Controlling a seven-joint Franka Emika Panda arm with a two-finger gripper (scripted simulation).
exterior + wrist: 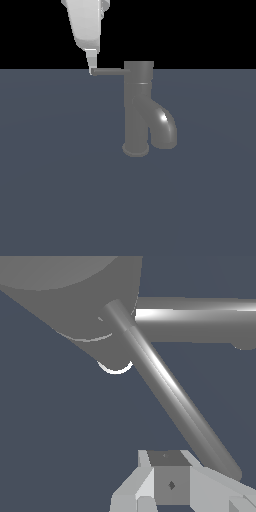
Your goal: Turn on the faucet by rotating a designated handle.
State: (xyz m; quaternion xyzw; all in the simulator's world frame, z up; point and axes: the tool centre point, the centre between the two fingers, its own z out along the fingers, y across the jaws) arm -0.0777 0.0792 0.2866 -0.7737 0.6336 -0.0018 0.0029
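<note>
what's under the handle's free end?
In the exterior view only bare grey floor lies below the handle; the gripper is at its tip. The faucet column hides the floor directly behind it.

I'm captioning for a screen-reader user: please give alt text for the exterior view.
A robot gripper touches the free end of a thin horizontal handle on a grey faucet, which stands upright on a dark blue-grey surface, its curved spout pointing down.
</note>
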